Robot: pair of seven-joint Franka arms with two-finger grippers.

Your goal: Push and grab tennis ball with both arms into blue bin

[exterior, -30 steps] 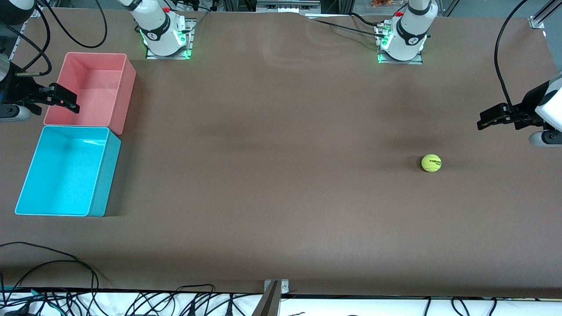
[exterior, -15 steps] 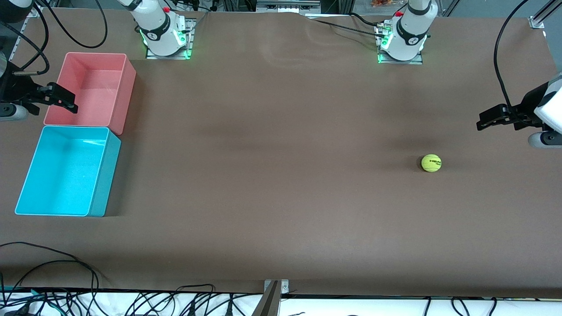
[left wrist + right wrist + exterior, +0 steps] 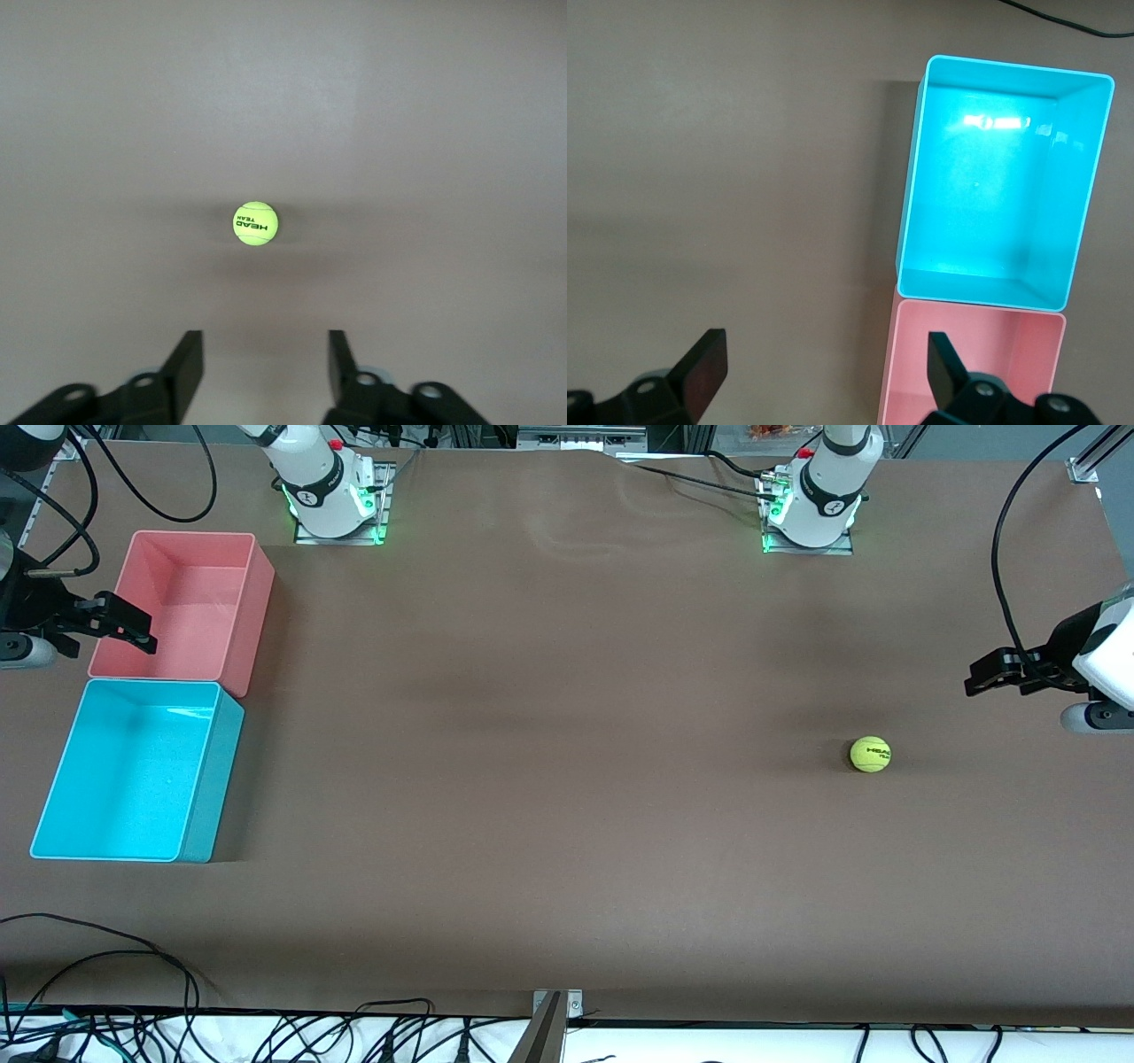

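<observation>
The tennis ball [image 3: 870, 754] lies on the brown table toward the left arm's end; it also shows in the left wrist view [image 3: 255, 223]. My left gripper [image 3: 974, 679] hangs in the air open and empty over the table near the ball, and shows in its wrist view [image 3: 264, 354]. The blue bin [image 3: 133, 846] stands at the right arm's end and shows in the right wrist view [image 3: 1090, 177]. My right gripper [image 3: 146, 635] is open and empty over the pink bin's rim, seen in its wrist view [image 3: 824, 363].
A pink bin [image 3: 257, 593] stands touching the blue bin, farther from the front camera; it also shows in the right wrist view [image 3: 904, 372]. Cables [image 3: 133, 957] lie along the table's near edge. Both arm bases [image 3: 332, 500] stand at the table's top edge.
My left gripper has moved down a little in the front view, closer to the ball's level. My right gripper has not moved. The ball has not moved.
</observation>
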